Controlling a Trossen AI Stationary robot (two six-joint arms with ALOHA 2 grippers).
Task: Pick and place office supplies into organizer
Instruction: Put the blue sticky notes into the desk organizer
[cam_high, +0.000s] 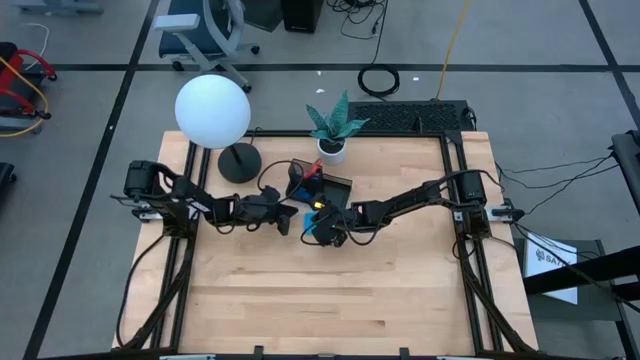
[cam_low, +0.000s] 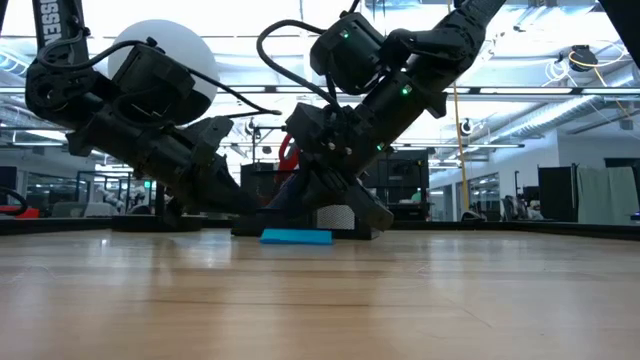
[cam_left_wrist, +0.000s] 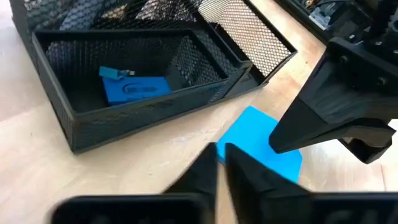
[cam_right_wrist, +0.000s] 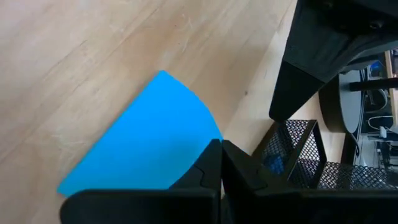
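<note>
Both dark arms met low near the middle of the wooden bench (cam_high: 300, 290), just in front of the black mesh organizer (cam_left_wrist: 124, 74). The bright blue note pad (cam_right_wrist: 146, 137) lay flat on the wood just beside the organizer's front wall, not yet inside. The left tool (cam_left_wrist: 221, 163) hung right at the pad's edge with its fingers drawn together on nothing that I could see. The right tool (cam_right_wrist: 221, 163) sat over the pad's opposite side, fingers pressed together too, empty. Inside the tray lay a small blue piece (cam_left_wrist: 134, 87). The risk, as I judged it, was crowding — two tools at one thin, flat pad could knock together, or slide it under the organizer instead of lifting it.
</note>
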